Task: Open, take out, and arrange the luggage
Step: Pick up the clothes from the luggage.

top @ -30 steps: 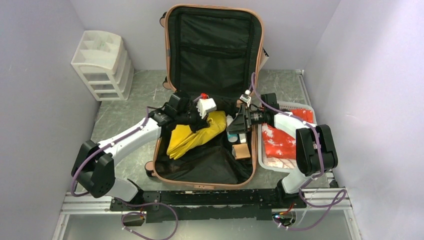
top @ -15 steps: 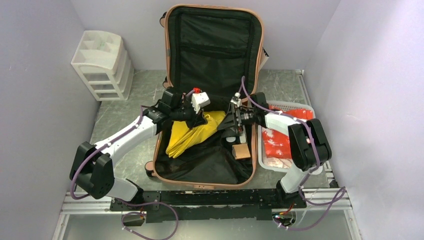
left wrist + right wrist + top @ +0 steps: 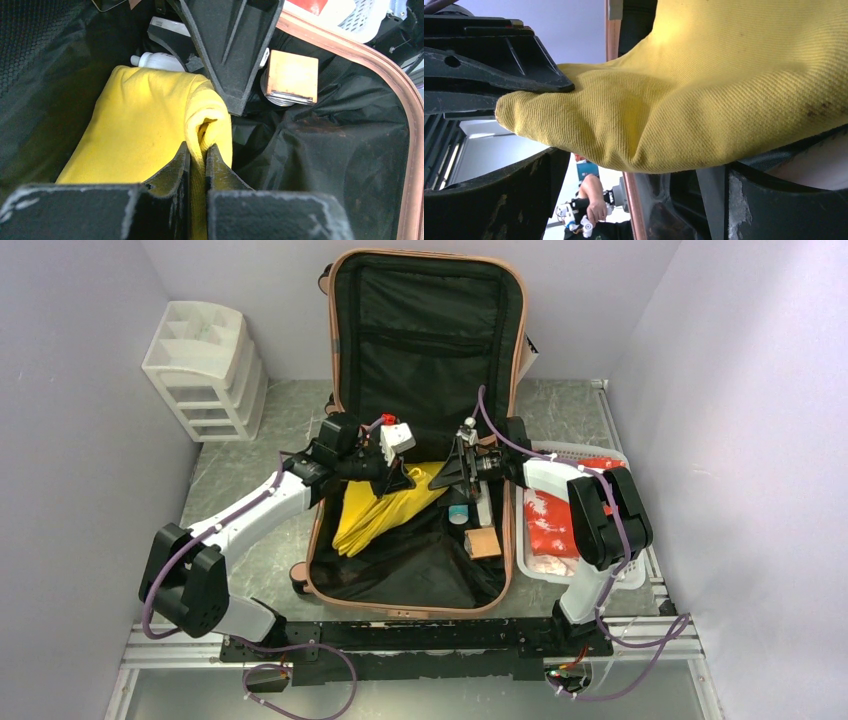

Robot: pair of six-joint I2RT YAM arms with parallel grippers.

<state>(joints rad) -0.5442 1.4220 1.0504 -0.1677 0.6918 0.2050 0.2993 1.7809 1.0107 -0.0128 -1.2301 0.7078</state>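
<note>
Left pincer [image 3: 198, 150] (clamping yellow cloth [image 3: 145, 115]) hangs inside luggage [image 3: 430, 350].

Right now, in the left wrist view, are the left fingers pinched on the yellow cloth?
Yes, a fold of the yellow cloth is squeezed between the two nearly closed left fingers.

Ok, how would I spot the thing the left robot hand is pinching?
Find the big pink suitcase lying open in the middle, lid up at the back. In its lower half, left of centre, lies a crumpled yellow cloth, one fold pinched by the left gripper. It is the only soft, bright yellow thing there; the brown block beside it is small and square.
</note>
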